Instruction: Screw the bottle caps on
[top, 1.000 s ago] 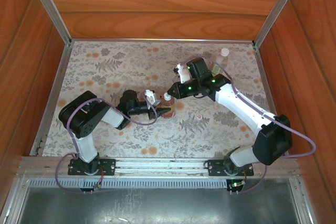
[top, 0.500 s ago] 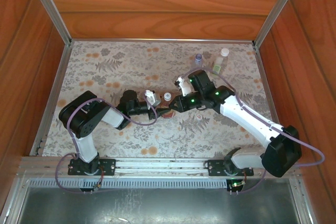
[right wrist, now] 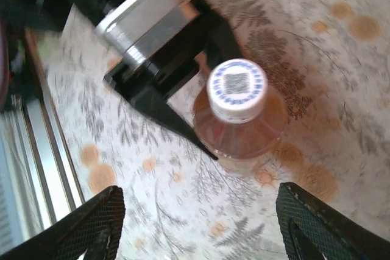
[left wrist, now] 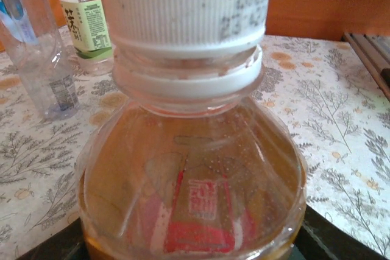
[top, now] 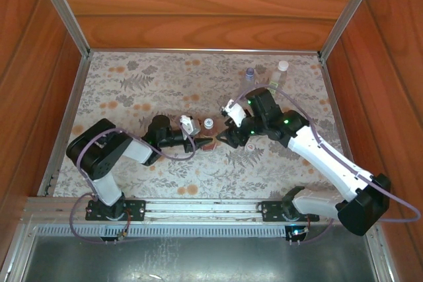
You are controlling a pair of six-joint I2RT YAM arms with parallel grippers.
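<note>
while your left fingers (right wrist: 164, 112) gripped the amber bottle (left wrist: 195, 181), right fingers (right wrist: 91, 223) stood wide over its seated cap (right wrist: 236, 88); the same cap seemed due next.

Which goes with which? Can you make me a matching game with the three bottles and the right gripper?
1 amber bottle
2 green-label bottle
3 bluish bottle
4 right gripper

A open, above a capped bottle
B gripped by the left gripper
C at the back, white top
D at the back, left one of the pair in the top view

Pairs: 1-B, 2-C, 3-D, 4-A
</note>
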